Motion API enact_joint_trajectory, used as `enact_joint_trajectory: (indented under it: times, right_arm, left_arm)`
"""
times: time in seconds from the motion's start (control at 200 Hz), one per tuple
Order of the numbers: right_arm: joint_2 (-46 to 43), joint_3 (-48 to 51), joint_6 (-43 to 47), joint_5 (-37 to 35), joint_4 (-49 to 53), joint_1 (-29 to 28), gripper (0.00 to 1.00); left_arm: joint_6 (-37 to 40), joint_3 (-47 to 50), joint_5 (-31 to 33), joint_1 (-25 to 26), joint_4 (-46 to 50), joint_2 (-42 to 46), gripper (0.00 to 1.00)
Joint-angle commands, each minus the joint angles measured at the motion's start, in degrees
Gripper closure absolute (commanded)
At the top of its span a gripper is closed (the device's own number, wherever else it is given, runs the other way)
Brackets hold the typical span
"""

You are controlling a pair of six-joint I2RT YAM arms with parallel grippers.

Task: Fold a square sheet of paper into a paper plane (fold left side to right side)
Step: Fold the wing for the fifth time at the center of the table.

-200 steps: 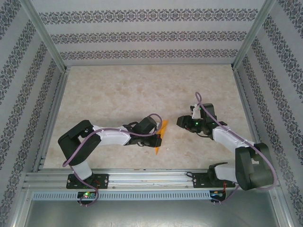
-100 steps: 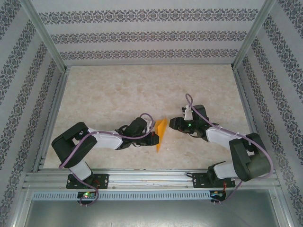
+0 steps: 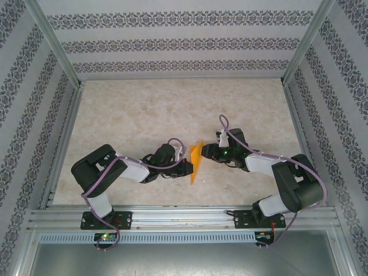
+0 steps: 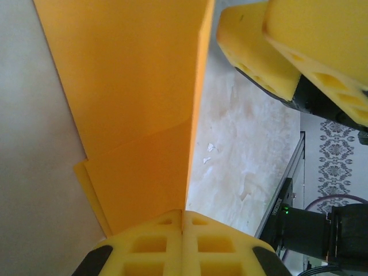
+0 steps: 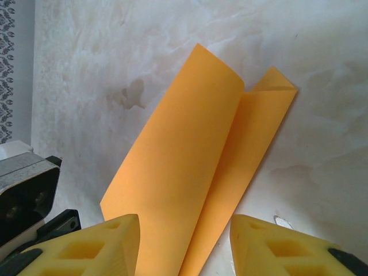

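The orange sheet of paper is folded into a narrow, pointed, plane-like shape near the table's front middle. My left gripper is shut on its near edge; in the left wrist view the paper rises straight out of the closed pads with one flap standing up. My right gripper sits just right of the paper, open. In the right wrist view its fingertips straddle the long folded strip without touching it. The right gripper's yellow fingers also show beside the paper.
The marble-patterned table is bounded by an aluminium rail at the front and patterned walls on the other sides. Both arms crowd the front middle, their grippers almost tip to tip.
The right arm has swung left and brought its open gripper up to the paper. The left gripper has kept its hold, with the paper shifting slightly.
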State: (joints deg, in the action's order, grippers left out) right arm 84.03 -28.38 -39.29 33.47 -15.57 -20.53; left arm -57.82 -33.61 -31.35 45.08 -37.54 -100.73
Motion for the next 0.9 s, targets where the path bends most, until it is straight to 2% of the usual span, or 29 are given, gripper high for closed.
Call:
enact_joint_trajectory:
  times: [0.0,0.345,0.894]
  right_arm:
    - [1.3,-0.8,-0.3,-1.0,-1.6,-0.7,0.55]
    - [3.1,-1.4,-0.6,-0.8,-3.0,-1.2,0.57]
    - [6.5,-3.1,-2.0,0.1,-4.3,-1.9,0.61]
  left_arm:
    - [-2.4,0.4,-1.7,-1.0,-5.6,-1.2,1.00]
    - [-5.2,0.1,-4.0,-1.7,-9.8,-4.6,1.00]
    - [-6.6,0.5,-4.2,-1.7,-12.4,-5.7,1.00]
